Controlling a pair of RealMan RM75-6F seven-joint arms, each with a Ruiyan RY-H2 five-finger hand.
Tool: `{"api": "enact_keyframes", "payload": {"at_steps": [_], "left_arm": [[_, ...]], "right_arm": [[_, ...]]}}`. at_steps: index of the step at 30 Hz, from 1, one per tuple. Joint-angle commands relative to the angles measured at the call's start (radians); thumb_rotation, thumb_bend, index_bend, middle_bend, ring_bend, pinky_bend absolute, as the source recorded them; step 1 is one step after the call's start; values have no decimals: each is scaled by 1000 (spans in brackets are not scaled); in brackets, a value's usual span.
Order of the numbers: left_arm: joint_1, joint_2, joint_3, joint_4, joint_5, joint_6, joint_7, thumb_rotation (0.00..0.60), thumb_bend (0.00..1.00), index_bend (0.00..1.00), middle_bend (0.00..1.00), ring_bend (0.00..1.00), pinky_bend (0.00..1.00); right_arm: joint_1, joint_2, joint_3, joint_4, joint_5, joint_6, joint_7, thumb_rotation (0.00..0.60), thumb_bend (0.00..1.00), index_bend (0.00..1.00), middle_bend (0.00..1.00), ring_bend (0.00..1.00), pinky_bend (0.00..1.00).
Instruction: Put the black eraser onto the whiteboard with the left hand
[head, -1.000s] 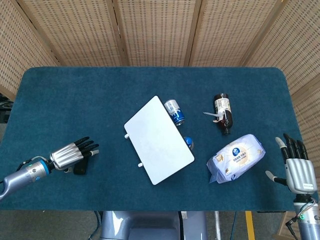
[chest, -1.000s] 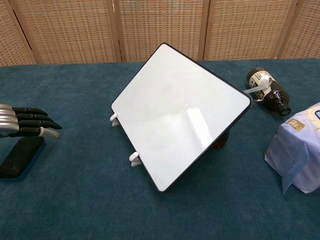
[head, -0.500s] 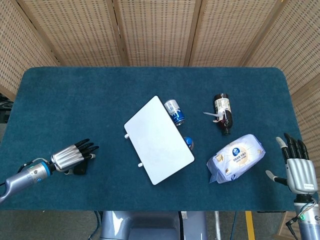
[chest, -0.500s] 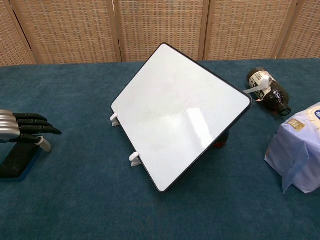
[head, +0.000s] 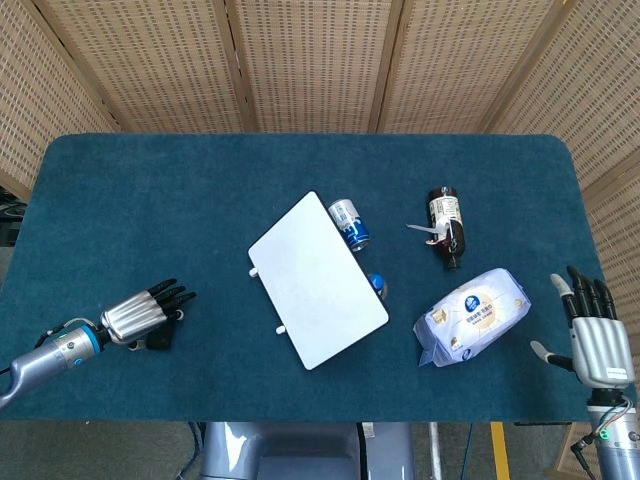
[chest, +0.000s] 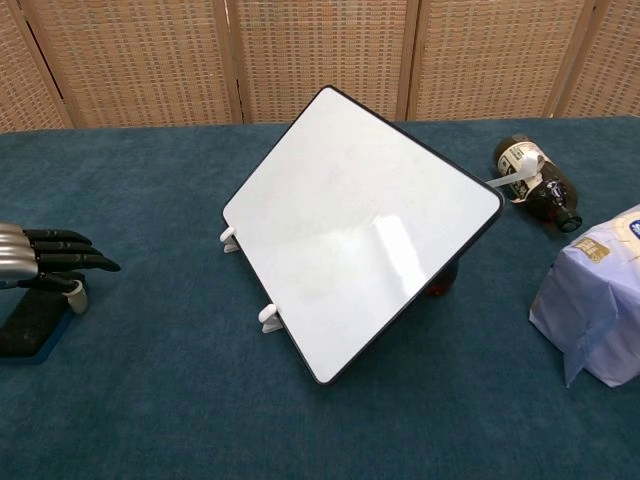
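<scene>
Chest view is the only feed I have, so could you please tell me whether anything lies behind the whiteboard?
Observer: Yes, a blue can lies beside the far edge of the whiteboard.
Operator: Thank you. Where is the right hand?
Observer: The right hand is by the near right corner of the table, fingers spread, holding nothing, apart from the wipes pack.
Operator: And how much of the eraser does the left hand cover?
Observer: From above, the left hand hides most of the black eraser; only one end shows below the fingers.
</scene>
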Motion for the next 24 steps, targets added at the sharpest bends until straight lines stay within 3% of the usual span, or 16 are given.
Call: {"api": "enact_keyframes", "payload": {"at_steps": [1, 6, 11, 24], "left_arm": [[-1, 1, 1, -1, -3, -2, 0, 600, 212, 313, 0, 0, 0], [-3, 2, 1, 2, -8, -8, 4, 600, 248, 324, 0, 0, 0], [-2, -1, -1, 4, -15, -7, 7, 600, 355, 359, 0, 0, 0], [5, 7, -26, -1, -43, 18, 17, 600, 363, 407, 0, 0, 0]], "right_arm": [[0, 0, 0, 0, 0, 0, 1, 600, 0, 70, 0, 0, 0], [-1, 1, 0, 0, -3, 4, 3, 600, 0, 70, 0, 0, 0], [-1, 1, 0, 0, -5, 6, 4, 600, 0, 69, 0, 0, 0], [-1, 1, 0, -1, -7, 5, 3, 600, 0, 70, 0, 0, 0]]}}
